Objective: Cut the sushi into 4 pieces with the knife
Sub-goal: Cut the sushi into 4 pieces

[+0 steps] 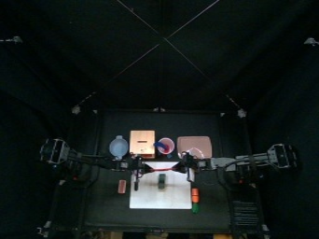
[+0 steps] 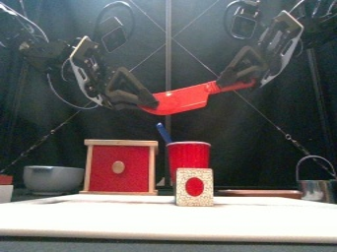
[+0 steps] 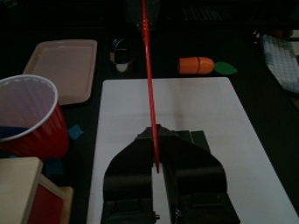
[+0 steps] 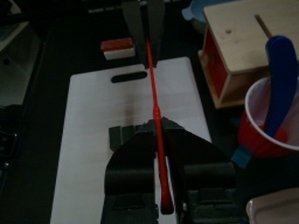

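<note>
Black curtains point(image 1: 159, 56) back your bench point(image 1: 106, 201); left hand point(image 2: 142, 98) and right hand point(image 2: 237, 83) both clamp the red knife point(image 2: 184, 96) high above the sushi roll point(image 2: 195, 186) on the white cutting board point(image 3: 211, 114). Let one hand release, then lower the blade squarely.

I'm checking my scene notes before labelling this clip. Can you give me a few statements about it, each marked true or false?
1. The left gripper and the right gripper both grip the red knife, which is held in the air. True.
2. The blue knife lies on the white cutting board. False: it stands in the red cup.
3. The sushi roll sits on the board. True.
4. The red cup has tipped over. False: it stands upright beside the wooden box.
</note>
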### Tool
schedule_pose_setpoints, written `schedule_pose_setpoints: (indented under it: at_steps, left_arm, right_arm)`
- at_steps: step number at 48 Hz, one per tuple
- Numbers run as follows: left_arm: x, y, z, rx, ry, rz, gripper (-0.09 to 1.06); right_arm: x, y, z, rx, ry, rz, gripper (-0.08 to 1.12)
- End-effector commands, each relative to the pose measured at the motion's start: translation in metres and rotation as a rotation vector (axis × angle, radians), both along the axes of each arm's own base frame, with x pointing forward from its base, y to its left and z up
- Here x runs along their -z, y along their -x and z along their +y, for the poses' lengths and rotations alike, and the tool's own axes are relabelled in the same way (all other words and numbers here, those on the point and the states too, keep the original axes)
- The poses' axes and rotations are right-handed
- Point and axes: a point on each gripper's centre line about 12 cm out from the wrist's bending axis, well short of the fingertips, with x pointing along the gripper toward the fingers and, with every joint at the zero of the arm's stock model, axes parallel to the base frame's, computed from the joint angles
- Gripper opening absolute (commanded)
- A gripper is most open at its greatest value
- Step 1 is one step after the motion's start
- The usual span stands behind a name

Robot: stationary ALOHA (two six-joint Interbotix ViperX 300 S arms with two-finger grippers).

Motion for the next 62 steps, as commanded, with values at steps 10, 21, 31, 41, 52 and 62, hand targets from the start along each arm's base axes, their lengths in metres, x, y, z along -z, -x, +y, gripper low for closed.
schedule_pose_setpoints:
  at_steps: [10,21,31,41,52,62]
  left_arm:
    - [0.006,0.003,-0.003,0.043,-0.044,0.025,0.31]
    - [0.018,0.012,-0.003,0.051,-0.044,-0.006,0.3]
    - [0.026,0.009,-0.003,0.049,-0.037,-0.062,0.3]
    - [0.043,0.002,-0.005,0.049,-0.028,-0.033,0.3]
    - [0.046,-0.006,-0.007,0.045,-0.019,-0.045,0.3]
    - [0.053,-0.004,-0.009,0.04,-0.009,-0.022,0.3]
  right_arm:
    - [0.006,0.002,0.006,-0.005,-0.02,0.089,0.11]
    - [0.024,-0.002,0.007,-0.002,-0.028,0.185,0.11]
    - [0.04,-0.007,0.005,0.0,-0.018,0.237,0.11]
    - [0.05,-0.007,0.006,0.003,-0.023,0.264,0.11]
    - [0.061,-0.007,0.007,0.0,-0.025,0.284,0.11]
    - [0.069,-0.009,0.012,-0.004,-0.038,0.293,0.11]
